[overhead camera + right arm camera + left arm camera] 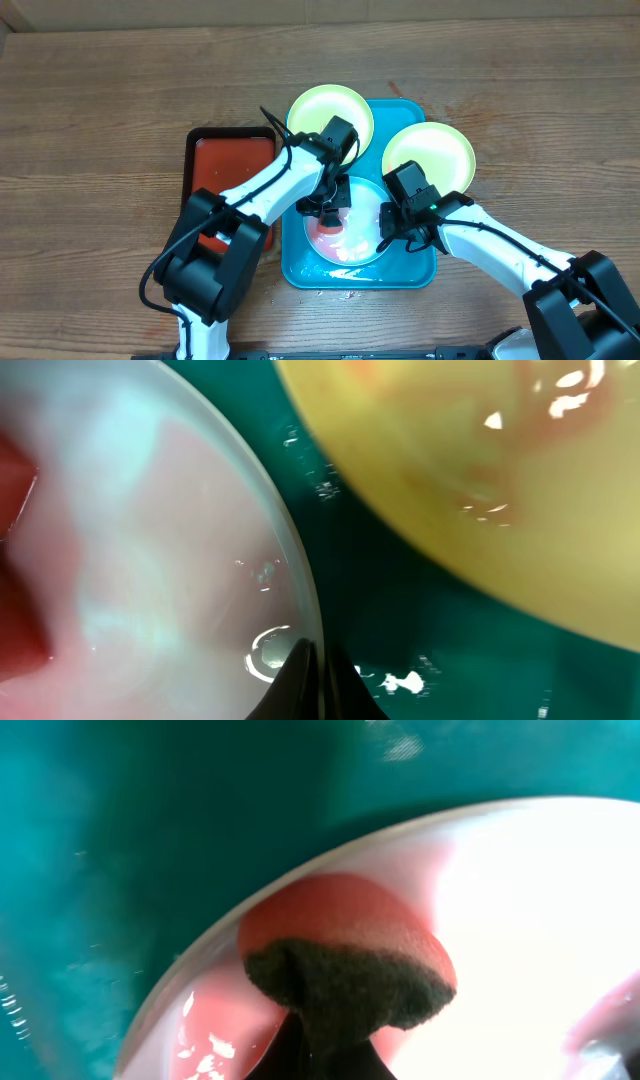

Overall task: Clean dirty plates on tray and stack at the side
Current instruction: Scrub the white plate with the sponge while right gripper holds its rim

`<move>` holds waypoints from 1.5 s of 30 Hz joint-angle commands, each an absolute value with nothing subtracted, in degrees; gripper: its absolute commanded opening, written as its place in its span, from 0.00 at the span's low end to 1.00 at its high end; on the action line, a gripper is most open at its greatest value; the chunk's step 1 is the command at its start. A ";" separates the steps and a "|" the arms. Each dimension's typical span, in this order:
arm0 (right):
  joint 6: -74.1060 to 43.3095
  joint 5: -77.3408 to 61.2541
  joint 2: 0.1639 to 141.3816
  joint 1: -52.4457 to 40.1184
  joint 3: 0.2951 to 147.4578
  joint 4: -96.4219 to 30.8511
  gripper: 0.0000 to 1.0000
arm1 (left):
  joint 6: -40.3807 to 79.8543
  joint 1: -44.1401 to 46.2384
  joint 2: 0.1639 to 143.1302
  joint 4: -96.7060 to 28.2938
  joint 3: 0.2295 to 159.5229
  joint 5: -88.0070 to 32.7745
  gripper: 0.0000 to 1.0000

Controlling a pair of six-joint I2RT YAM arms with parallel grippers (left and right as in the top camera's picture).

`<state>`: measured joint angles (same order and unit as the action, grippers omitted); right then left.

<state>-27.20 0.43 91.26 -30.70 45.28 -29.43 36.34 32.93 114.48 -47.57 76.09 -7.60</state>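
A whitish plate (pixel 355 240) lies in the turquoise tray (pixel 415 272). My left gripper (pixel 326 215) is shut on a red sponge with a dark scrub side (pixel 345 960) and presses it on this plate (pixel 520 900) near its rim. My right gripper (pixel 388 232) is shut on the same plate's right rim (pixel 300 630). Two yellow-green plates rest on the tray's far edge, one at the back left (pixel 330 110) and one at the back right (pixel 430 150). The back right one also shows in the right wrist view (pixel 480 460).
A smaller black-rimmed tray with a red-orange inside (pixel 230 160) lies on the wooden table left of the turquoise tray, under my left arm. Water drops sit on the turquoise tray floor (pixel 400 680).
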 commanded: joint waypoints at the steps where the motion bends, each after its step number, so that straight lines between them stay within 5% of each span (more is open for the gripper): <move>1: -26.72 -0.14 90.96 -31.16 45.28 -28.58 0.04 | 38.37 36.38 116.46 -42.24 73.32 -18.26 0.04; 7: -26.70 -0.14 90.94 -31.16 45.28 -28.53 0.04 | 38.30 37.04 116.49 -37.01 73.32 -31.24 0.04; 15: -26.72 -0.14 90.94 -31.16 45.28 -28.56 0.04 | 38.94 39.68 116.49 -39.46 73.32 -31.90 0.04; 35: -26.72 -0.16 90.94 -31.16 45.28 -28.40 0.04 | 46.74 37.80 106.06 -62.35 73.32 4.36 0.04; 45: -26.50 -0.32 90.94 -31.16 45.28 -29.21 0.04 | 46.28 37.08 99.92 -63.37 73.34 6.98 0.04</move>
<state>-26.94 -2.02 91.13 -31.27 45.25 -28.93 45.12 37.87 105.51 -63.09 73.52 4.47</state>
